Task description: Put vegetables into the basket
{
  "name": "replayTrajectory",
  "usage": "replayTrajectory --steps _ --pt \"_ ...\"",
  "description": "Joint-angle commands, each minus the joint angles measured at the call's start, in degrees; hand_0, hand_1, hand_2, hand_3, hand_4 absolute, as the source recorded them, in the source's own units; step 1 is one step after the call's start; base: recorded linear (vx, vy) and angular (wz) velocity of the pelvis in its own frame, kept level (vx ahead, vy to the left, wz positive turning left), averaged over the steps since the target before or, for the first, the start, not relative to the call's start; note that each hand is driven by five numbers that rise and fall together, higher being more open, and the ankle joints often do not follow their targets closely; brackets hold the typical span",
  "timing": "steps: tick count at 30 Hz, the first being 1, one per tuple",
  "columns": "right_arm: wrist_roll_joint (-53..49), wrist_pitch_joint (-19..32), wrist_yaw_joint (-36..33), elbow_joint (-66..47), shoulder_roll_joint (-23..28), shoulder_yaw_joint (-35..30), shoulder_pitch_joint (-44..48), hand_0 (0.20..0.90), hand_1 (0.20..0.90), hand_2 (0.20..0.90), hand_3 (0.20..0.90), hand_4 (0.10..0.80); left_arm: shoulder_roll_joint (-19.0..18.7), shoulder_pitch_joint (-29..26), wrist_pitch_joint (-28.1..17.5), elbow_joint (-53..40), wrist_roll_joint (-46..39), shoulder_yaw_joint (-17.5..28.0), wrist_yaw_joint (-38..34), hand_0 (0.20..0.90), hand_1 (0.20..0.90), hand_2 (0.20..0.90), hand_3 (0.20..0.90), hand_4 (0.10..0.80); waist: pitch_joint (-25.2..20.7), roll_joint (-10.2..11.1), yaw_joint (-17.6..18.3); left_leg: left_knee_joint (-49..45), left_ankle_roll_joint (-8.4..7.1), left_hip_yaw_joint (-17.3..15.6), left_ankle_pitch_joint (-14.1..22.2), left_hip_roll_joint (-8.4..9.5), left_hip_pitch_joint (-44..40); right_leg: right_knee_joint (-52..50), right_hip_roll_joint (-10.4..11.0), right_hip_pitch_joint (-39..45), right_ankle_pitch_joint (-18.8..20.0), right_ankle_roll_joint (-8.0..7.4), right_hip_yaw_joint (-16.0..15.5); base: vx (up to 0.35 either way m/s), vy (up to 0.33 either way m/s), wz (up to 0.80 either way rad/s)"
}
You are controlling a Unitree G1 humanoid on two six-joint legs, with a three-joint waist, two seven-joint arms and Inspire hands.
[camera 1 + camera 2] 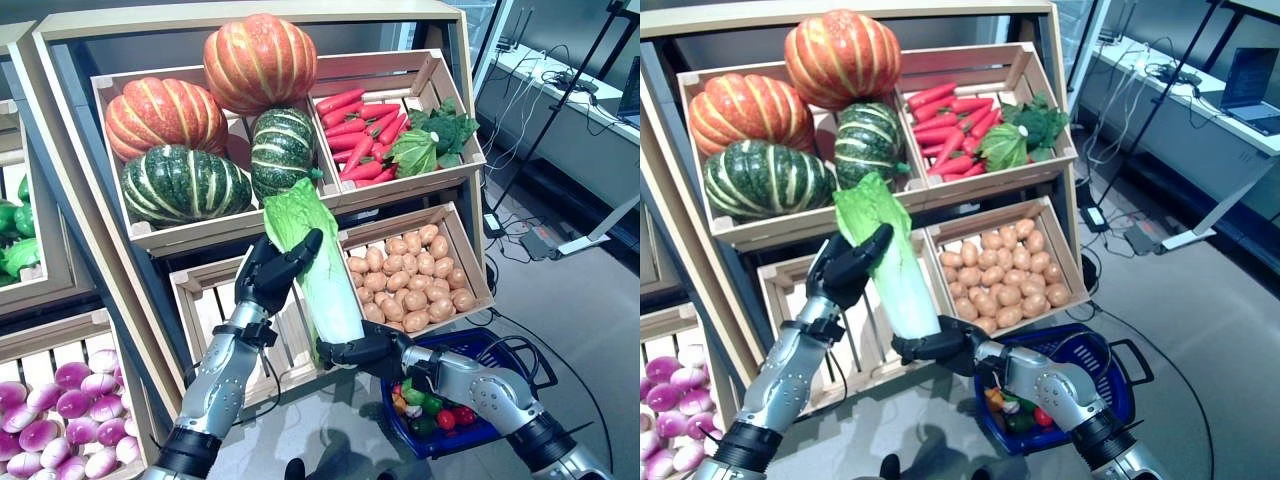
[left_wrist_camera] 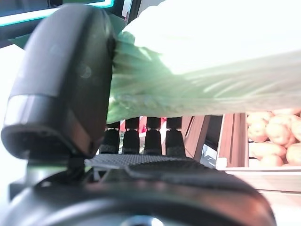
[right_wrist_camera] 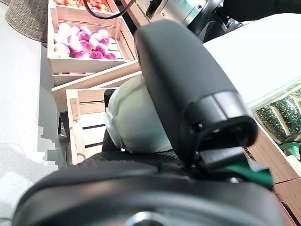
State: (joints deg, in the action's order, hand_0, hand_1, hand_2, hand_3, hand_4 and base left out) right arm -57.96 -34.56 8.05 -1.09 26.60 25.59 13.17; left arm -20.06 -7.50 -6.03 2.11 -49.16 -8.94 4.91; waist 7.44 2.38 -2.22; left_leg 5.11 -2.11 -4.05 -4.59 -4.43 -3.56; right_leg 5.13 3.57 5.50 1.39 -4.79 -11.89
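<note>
Left eye view shows you a napa cabbage [image 1: 318,262] held up in front of the wooden shelf [image 1: 80,215], between both hands: your left hand [image 1: 268,272] is curled round its leafy upper half, and your right hand [image 1: 362,351] is clamped on its pale white base. Just to the right and nearer, the blue basket [image 1: 505,352] sits on the floor with a few small vegetables [image 1: 430,407] already inside. Behind the cabbage you have a crate of potatoes [image 1: 412,279], and above it pumpkins [image 1: 215,110] and red carrots [image 1: 362,130]. Right eye view gives you the same grasp, with purple turnips [image 1: 665,400] at the near left. Left wrist view shows your thumb pressed against the green leaves, fingers wrapped behind them. Right wrist view shows your thumb over the rounded white stem end.
</note>
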Motion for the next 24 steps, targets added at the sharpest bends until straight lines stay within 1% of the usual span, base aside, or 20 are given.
replayTrajectory --steps 1,2,3,4,10,15,24 --pt "-8.98 5.46 0.37 -4.24 -4.63 -2.74 4.54 0.300 0.300 0.300 0.300 0.400 -1.40 -8.24 -3.28 -3.38 0.25 -2.94 4.44 0.441 0.441 0.441 0.441 0.494 -4.64 1.66 -0.17 -0.11 -2.19 1.86 4.30 -0.36 -1.76 -0.13 4.19 1.03 1.51 -2.76 0.25 0.000 0.000 0.00" --pt "-9.09 5.70 0.30 -4.28 -4.62 -2.80 4.57 0.300 0.300 0.300 0.300 0.400 -1.52 -8.23 -3.01 -3.46 0.08 -2.97 4.62 0.547 0.547 0.547 0.547 0.565 -4.62 1.66 -0.18 -0.11 -2.17 1.87 4.32 -0.34 -1.76 -0.13 4.18 1.04 1.49 -2.77 0.28 0.000 0.000 0.00" --pt "-9.21 6.15 0.28 -4.34 -4.64 -2.87 4.53 0.300 0.300 0.300 0.300 0.400 -1.62 -8.20 -2.76 -3.48 0.07 -3.05 4.86 0.796 0.796 0.796 0.796 0.731 -4.61 1.63 -0.18 -0.11 -2.15 1.87 4.34 -0.29 -1.75 -0.13 4.16 1.05 1.46 -2.77 0.33 0.000 0.000 0.00" --pt "-9.36 6.28 0.22 -4.32 -4.67 -2.90 4.54 0.300 0.300 0.300 0.300 0.400 -1.58 -8.18 -2.75 -3.43 0.16 -3.08 4.91 0.900 0.900 0.900 0.900 0.800 -4.60 1.63 -0.17 -0.11 -2.16 1.86 4.34 -0.29 -1.73 -0.13 4.15 1.02 1.47 -2.77 0.37 0.000 0.000 0.00" --pt "-10.27 8.56 -0.64 -4.41 -4.49 -4.50 3.78 0.300 0.300 0.300 0.300 0.400 -1.99 -7.82 -1.73 -3.59 -0.82 -2.95 6.12 0.900 0.900 0.900 0.900 0.800 -4.66 1.41 0.09 -0.11 -2.12 1.54 4.39 -0.39 -1.68 -0.13 4.18 0.88 1.49 -2.86 0.57 0.000 0.000 0.00" --pt "-11.18 11.67 -0.53 -5.20 -3.50 -6.90 2.86 0.300 0.300 0.300 0.300 0.400 -2.64 -7.30 -0.52 -3.87 -0.98 -2.76 6.96 0.900 0.900 0.900 0.900 0.800 -4.59 1.36 0.54 -0.11 -2.05 1.37 4.59 -0.42 -1.70 -0.13 4.02 0.66 1.49 -2.88 1.03 0.000 0.000 0.00" --pt "-11.74 19.62 -1.15 -7.03 -2.90 -12.45 1.70 0.300 0.300 0.300 0.300 0.400 -3.33 -6.34 1.09 -3.58 -2.03 -1.81 9.42 0.900 0.900 0.900 0.900 0.800 -4.83 1.08 1.45 -0.11 -1.65 0.55 4.67 -0.49 -1.50 -0.13 3.75 -0.09 1.71 -2.82 2.33 -0.018 0.010 -0.05"
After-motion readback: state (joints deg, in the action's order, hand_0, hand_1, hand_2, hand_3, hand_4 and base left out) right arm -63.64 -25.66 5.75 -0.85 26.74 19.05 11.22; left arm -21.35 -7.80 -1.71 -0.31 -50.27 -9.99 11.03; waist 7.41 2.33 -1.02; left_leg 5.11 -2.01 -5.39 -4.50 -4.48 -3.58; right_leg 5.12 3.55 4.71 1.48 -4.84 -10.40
